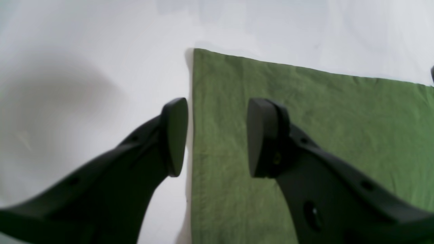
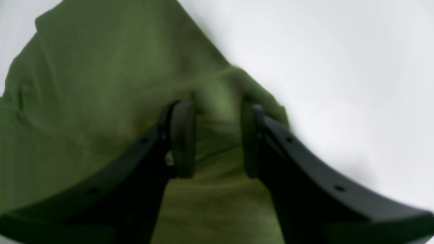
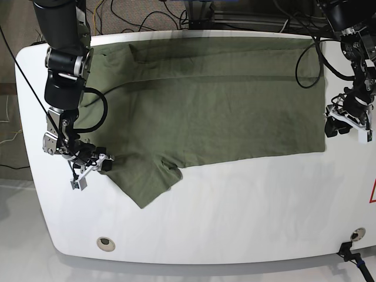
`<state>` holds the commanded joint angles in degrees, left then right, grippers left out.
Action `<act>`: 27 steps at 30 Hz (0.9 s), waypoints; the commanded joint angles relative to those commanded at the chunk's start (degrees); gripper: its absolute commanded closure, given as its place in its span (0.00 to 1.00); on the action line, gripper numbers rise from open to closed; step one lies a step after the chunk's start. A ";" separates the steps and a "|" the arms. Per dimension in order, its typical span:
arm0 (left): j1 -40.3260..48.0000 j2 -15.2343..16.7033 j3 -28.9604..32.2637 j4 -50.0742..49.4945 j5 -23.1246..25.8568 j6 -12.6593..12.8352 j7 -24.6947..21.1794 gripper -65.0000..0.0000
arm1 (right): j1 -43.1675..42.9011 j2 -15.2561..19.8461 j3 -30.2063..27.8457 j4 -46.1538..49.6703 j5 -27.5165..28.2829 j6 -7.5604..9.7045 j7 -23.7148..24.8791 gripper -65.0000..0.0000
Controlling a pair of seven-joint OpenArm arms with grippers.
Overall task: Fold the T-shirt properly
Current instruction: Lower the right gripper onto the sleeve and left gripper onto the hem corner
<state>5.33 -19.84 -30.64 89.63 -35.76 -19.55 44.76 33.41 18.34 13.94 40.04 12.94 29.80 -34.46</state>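
While the T-shirt (image 3: 217, 106) lies spread across the white desk (image 3: 235, 217), the left gripper (image 1: 217, 137) hangs open over its edge, and the right gripper (image 2: 217, 139) is open around a raised fold.

Even bright light, soft shadows; right wrist view blurred, edges warped.

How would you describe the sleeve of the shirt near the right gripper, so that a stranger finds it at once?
Start at the white table, where the green T-shirt lies spread out. Follow its near edge to the side of the right gripper. The sleeve is the only pointed flap that sticks out toward the front of the table, while the rest of that edge runs straight.
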 joint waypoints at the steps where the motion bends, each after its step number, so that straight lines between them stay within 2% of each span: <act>1: -0.10 0.02 0.01 -0.19 -0.19 -0.02 0.01 0.59 | 0.04 -0.01 -0.04 -0.16 -0.63 -0.22 -0.10 0.66; 12: 0.14 0.11 0.12 0.04 -0.18 -0.20 -0.04 0.59 | 1.64 -0.11 -0.36 -3.02 -4.41 -2.12 1.30 0.66; 19: 0.20 0.26 0.06 0.09 -0.21 -0.08 -0.32 0.59 | 2.42 -0.15 -0.47 -5.82 -5.98 -2.18 2.99 0.66; 27: 0.27 0.19 0.06 0.21 -0.29 -0.05 -0.03 0.59 | 3.25 0.87 -0.63 -8.01 -5.36 -1.94 3.91 0.66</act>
<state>5.60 -19.65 -30.58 89.85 -36.05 -19.60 44.73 36.65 19.21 13.32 32.03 7.58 27.86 -30.55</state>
